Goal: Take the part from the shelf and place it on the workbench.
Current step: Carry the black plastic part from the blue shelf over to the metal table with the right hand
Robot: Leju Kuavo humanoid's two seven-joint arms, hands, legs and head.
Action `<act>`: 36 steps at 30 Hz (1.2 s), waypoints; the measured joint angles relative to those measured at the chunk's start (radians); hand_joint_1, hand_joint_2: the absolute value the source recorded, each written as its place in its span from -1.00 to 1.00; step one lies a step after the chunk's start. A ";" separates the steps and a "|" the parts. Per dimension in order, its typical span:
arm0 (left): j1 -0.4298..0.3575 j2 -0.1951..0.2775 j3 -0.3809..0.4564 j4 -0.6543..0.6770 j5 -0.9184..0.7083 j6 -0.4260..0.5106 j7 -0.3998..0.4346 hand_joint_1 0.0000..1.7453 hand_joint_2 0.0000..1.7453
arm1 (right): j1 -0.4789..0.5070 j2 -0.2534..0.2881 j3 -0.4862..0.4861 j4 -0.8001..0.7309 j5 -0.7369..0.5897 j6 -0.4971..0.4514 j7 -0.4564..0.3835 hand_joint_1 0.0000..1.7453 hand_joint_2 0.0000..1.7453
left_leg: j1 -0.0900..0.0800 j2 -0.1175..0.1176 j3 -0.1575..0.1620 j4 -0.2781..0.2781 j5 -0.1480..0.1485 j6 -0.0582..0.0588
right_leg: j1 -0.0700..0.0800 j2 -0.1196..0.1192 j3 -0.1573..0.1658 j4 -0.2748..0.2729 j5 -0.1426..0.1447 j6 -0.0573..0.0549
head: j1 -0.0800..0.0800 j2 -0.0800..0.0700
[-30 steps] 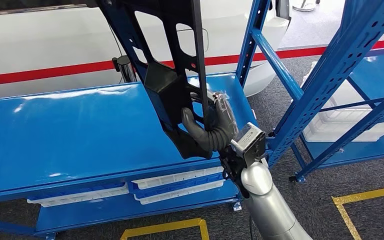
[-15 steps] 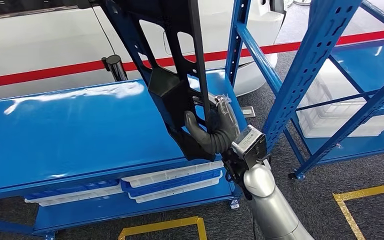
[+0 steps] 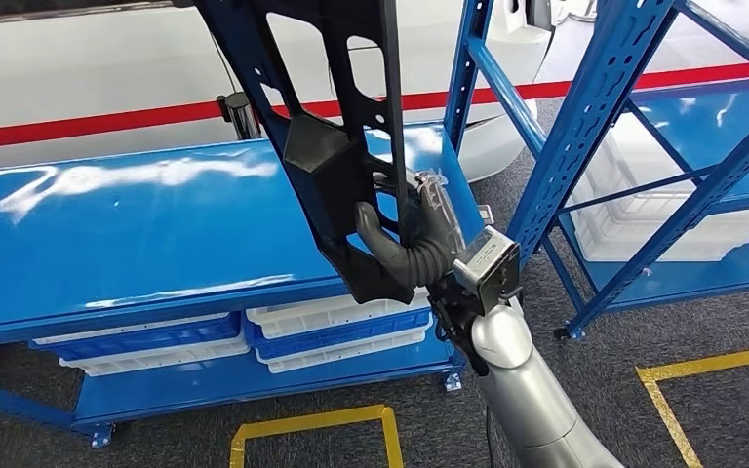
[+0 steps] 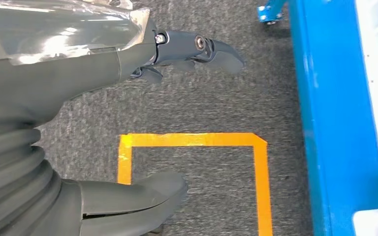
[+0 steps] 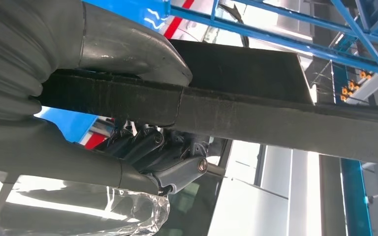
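Right hand (image 3: pixel 412 246) grasping a long black plastic part (image 3: pixel 327 107), thumb on the near face and fingers (image 5: pixel 147 147) wrapped behind one of its bars; the part stands nearly upright, its lower end just above the near right edge of the blue workbench (image 3: pixel 137 244), its upper end running out of the head view at the top. Whether that lower end touches the bench top cannot be told. The silver right arm (image 3: pixel 522 390) rises from the near right. Left hand (image 4: pixel 78 123) hanging over grey carpet (image 4: pixel 202 108), holding nothing, thumb and fingers apart, above a corner of yellow floor tape (image 4: pixel 192 140). White and blue trays (image 3: pixel 336 327) lie on the bench's lower level. A blue steel shelf (image 3: pixel 605 117) stands to the right, white trays (image 3: pixel 673 214) on its lower level. A white car with a red stripe (image 3: pixel 88 122) stands along the far side.
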 joint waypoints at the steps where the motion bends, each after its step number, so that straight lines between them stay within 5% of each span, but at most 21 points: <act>1: 0.000 -0.002 0.000 0.000 0.001 0.000 0.000 -1.00 1.00 | -0.004 -0.001 0.002 0.003 -0.002 -0.002 -0.002 1.00 1.00 | 0.002 0.002 -0.012 -0.003 0.015 0.002 | -0.001 0.000 -0.018 0.055 -0.049 -0.008 | 0.001 0.000; 3: 0.001 -0.005 0.001 0.000 0.004 0.001 0.000 -1.00 1.00 | -0.009 -0.003 0.006 0.011 -0.005 -0.007 -0.007 1.00 1.00 | 0.002 0.004 -0.042 -0.001 0.038 0.002 | -0.003 0.000 -0.043 0.185 -0.125 -0.010 | 0.001 0.000; 5: 0.001 -0.010 0.001 0.001 0.006 0.002 0.000 -1.00 1.00 | -0.011 -0.004 0.010 0.019 -0.006 -0.012 -0.011 1.00 1.00 | 0.002 0.005 -0.072 0.001 0.059 -0.001 | -0.005 -0.001 -0.021 0.239 -0.135 0.009 | 0.001 0.000; 8: 0.001 -0.015 0.002 0.001 0.011 0.004 0.000 -1.00 1.00 | -0.022 -0.005 0.014 0.027 -0.006 -0.014 -0.013 1.00 1.00 | 0.002 0.005 -0.111 0.017 0.081 -0.013 | -0.008 -0.001 0.130 0.073 -0.105 0.032 | 0.001 0.000; 10: -0.001 -0.017 0.004 0.001 0.015 0.008 0.000 -1.00 1.00 | -0.030 -0.004 0.016 0.031 -0.006 -0.014 -0.014 1.00 1.00 | 0.000 0.005 -0.127 0.030 0.091 -0.024 | -0.005 0.000 0.201 -0.033 -0.121 0.023 | -0.001 0.000; 11: -0.001 -0.018 0.005 0.001 0.016 0.010 0.000 -1.00 1.00 | -0.034 -0.004 0.017 0.032 -0.006 -0.015 -0.014 1.00 1.00 | -0.001 0.005 -0.131 0.033 0.097 -0.031 | -0.001 0.001 0.209 -0.051 -0.130 0.016 | -0.002 0.000; 14: -0.001 -0.022 0.009 0.001 0.016 0.011 0.000 -1.00 1.00 | -0.044 -0.002 0.018 0.038 -0.006 -0.015 -0.014 1.00 1.00 | 0.004 0.002 -0.144 0.043 0.092 -0.049 | -0.006 -0.001 0.187 -0.051 -0.111 -0.012 | -0.004 0.000; 16: -0.001 -0.024 0.013 0.001 0.016 0.011 0.000 -1.00 1.00 | -0.048 0.000 0.019 0.041 -0.006 -0.015 -0.014 1.00 1.00 | 0.009 -0.001 -0.171 0.110 0.014 -0.061 | -0.011 -0.003 0.170 -0.052 -0.090 -0.029 | -0.004 0.000; 18: -0.001 -0.024 0.016 0.001 0.016 0.011 0.000 -1.00 1.00 | -0.051 0.001 0.019 0.045 -0.006 -0.015 -0.014 1.00 1.00 | 0.012 -0.003 -0.202 0.233 -0.077 -0.071 | -0.009 -0.003 0.142 -0.051 -0.068 -0.036 | -0.005 0.000; 19: -0.001 -0.025 0.017 0.001 0.016 0.011 0.000 -1.00 1.00 | -0.051 0.001 0.020 0.046 -0.006 -0.015 -0.014 1.00 1.00 | 0.013 -0.004 -0.209 0.284 -0.093 -0.073 | -0.008 -0.003 0.127 -0.051 -0.057 -0.036 | -0.006 0.000; 21: -0.002 -0.026 0.017 0.001 0.016 0.011 0.000 -1.00 1.00 | -0.051 0.001 0.020 0.049 -0.005 -0.015 -0.014 1.00 1.00 | 0.014 -0.004 -0.177 0.298 -0.060 -0.072 | -0.007 -0.003 0.097 -0.049 -0.035 -0.033 | -0.006 0.000; 23: -0.004 -0.025 0.017 0.000 0.015 0.010 0.001 -1.00 1.00 | -0.051 0.001 0.020 0.050 0.000 -0.014 -0.010 1.00 1.00 | 0.014 -0.006 -0.080 0.191 -0.024 -0.065 | -0.007 -0.001 0.075 -0.048 -0.016 -0.025 | -0.006 0.000; 25: -0.009 -0.024 0.017 -0.002 0.011 0.007 0.004 -1.00 1.00 | -0.051 0.002 0.018 0.048 0.008 -0.009 -0.004 1.00 1.00 | 0.009 -0.010 0.012 0.062 -0.040 -0.051 | -0.004 -0.003 0.066 -0.048 0.001 -0.013 | -0.005 0.000; 26: -0.011 -0.024 0.017 -0.003 0.010 0.004 0.005 -1.00 1.00 | -0.051 0.003 0.017 0.048 0.011 -0.004 -0.002 1.00 1.00 | 0.005 -0.011 0.033 0.028 -0.051 -0.043 | -0.004 -0.005 0.065 -0.050 0.010 -0.006 | -0.005 0.000; 29: -0.013 -0.024 0.018 -0.003 0.008 -0.002 0.010 -1.00 1.00 | -0.049 0.002 0.015 0.048 0.020 0.014 -0.001 1.00 1.00 | 0.000 -0.006 0.022 0.005 -0.027 -0.017 | -0.004 -0.007 0.057 -0.052 0.020 0.010 | -0.005 0.000; 31: -0.014 -0.027 0.019 -0.003 0.008 -0.003 0.010 -1.00 1.00 | -0.049 0.002 0.015 0.051 0.025 0.025 0.000 1.00 1.00 | 0.003 0.000 0.000 -0.003 0.003 -0.002 | -0.001 -0.005 0.027 0.012 -0.048 0.001 | -0.003 0.000; 33: -0.015 -0.030 0.021 -0.004 0.008 -0.004 0.010 -1.00 1.00 | -0.049 0.002 0.016 0.056 0.027 0.031 0.000 1.00 1.00 | 0.001 0.003 -0.033 -0.001 0.030 0.005 | -0.002 -0.003 -0.008 0.144 -0.139 -0.008 | -0.002 0.000; 34: -0.015 -0.031 0.022 -0.004 0.007 -0.004 0.010 -1.00 1.00 | -0.049 0.002 0.017 0.060 0.027 0.032 0.001 1.00 1.00 | 0.000 0.004 -0.049 0.000 0.042 0.005 | -0.002 -0.003 -0.015 0.203 -0.159 -0.004 | -0.002 0.000; 36: -0.015 -0.033 0.022 -0.004 0.002 -0.004 0.011 -1.00 1.00 | -0.049 0.002 0.019 0.068 0.029 0.034 0.000 1.00 1.00 | 0.000 0.005 -0.083 0.003 0.066 0.002 | -0.002 -0.003 0.012 0.238 -0.144 0.017 | -0.002 0.000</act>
